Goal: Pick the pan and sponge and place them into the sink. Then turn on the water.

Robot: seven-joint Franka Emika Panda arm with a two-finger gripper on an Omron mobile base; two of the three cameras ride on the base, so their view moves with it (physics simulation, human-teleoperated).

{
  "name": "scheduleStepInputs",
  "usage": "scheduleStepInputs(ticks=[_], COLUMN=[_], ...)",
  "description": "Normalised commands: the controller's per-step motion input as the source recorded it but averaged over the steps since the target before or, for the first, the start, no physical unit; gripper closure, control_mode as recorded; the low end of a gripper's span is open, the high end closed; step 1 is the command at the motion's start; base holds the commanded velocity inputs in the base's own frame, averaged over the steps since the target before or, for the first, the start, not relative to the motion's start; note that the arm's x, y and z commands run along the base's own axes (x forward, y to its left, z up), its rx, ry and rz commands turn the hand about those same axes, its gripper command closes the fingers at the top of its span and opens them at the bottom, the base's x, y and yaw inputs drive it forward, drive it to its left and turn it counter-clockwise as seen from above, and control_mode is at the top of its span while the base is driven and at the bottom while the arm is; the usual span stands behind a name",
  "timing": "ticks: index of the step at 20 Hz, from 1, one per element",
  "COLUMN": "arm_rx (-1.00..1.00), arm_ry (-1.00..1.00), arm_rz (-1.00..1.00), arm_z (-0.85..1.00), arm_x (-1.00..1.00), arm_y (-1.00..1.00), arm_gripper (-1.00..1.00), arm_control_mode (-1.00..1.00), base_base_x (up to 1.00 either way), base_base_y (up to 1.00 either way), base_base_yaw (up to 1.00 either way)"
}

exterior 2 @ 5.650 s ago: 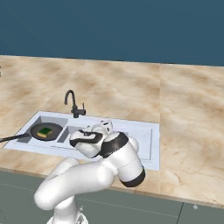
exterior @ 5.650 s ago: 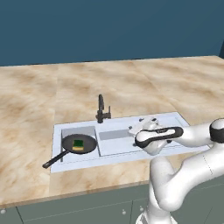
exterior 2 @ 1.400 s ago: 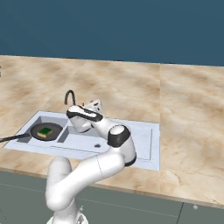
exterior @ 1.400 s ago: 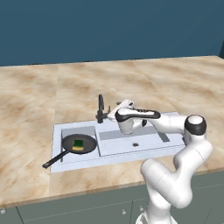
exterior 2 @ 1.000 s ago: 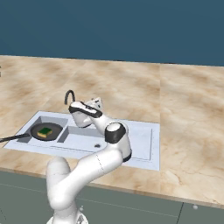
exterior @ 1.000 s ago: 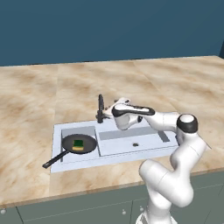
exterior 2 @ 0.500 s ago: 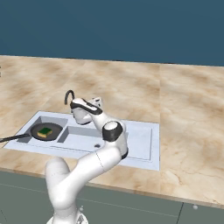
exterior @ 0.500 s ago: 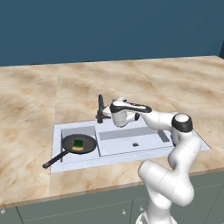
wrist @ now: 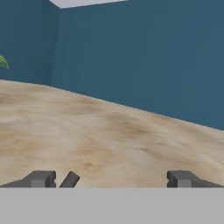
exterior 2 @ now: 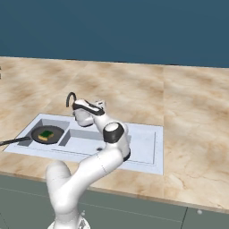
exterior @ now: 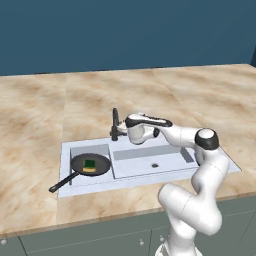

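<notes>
We find the pan [exterior: 90, 164] lying in the small square basin at the left of the sink [exterior: 210, 159], left of centre in the left base view, its long handle reaching out over the rim toward the lower left. The sponge [exterior: 89, 164] sits inside the pan, green face up. In the right base view the pan [exterior 2: 45, 134] and sponge [exterior 2: 45, 134] appear at the left edge of mid-frame, in the same basin of the sink [exterior 2: 145, 147].

The gripper [exterior: 126, 131] is held just right of the slim black faucet [exterior: 115, 123], at the back rim of the sink near frame centre. We cannot tell from the base views whether it touches the faucet. In the hand view the two dark fingertips [wrist: 41, 179] stand far apart at the bottom corners, so the pincer is spread wide. Between the tips, a small dark slanted piece [wrist: 69, 179] sits close to the left tip. Beyond lie the marbled counter [wrist: 105, 135] and a blue wall [wrist: 144, 52].
</notes>
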Motion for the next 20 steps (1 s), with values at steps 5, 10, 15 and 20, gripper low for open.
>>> scheduleStepInputs(ticks=[5, 10, 15, 20], arm_rx=[0.00, -0.01, 0.00, -0.03], arm_ry=[-0.06, -0.06, -0.06, -0.09], arm_rz=[-0.29, -0.35, -0.35, -0.34], arm_z=[-1.00, -1.00, -1.00, -1.00], arm_x=[0.01, 0.04, 0.04, 0.00], arm_y=[-0.80, -0.79, -1.00, -1.00], arm_gripper=[-1.00, -1.00, -1.00, -1.00], arm_control_mode=[-1.00, -1.00, -1.00, -1.00], base_base_x=[0.00, 0.00, 0.00, 0.00], base_base_y=[0.00, 0.00, 0.00, 0.00], base_base_yaw=[0.00, 0.00, 0.00, 0.00])
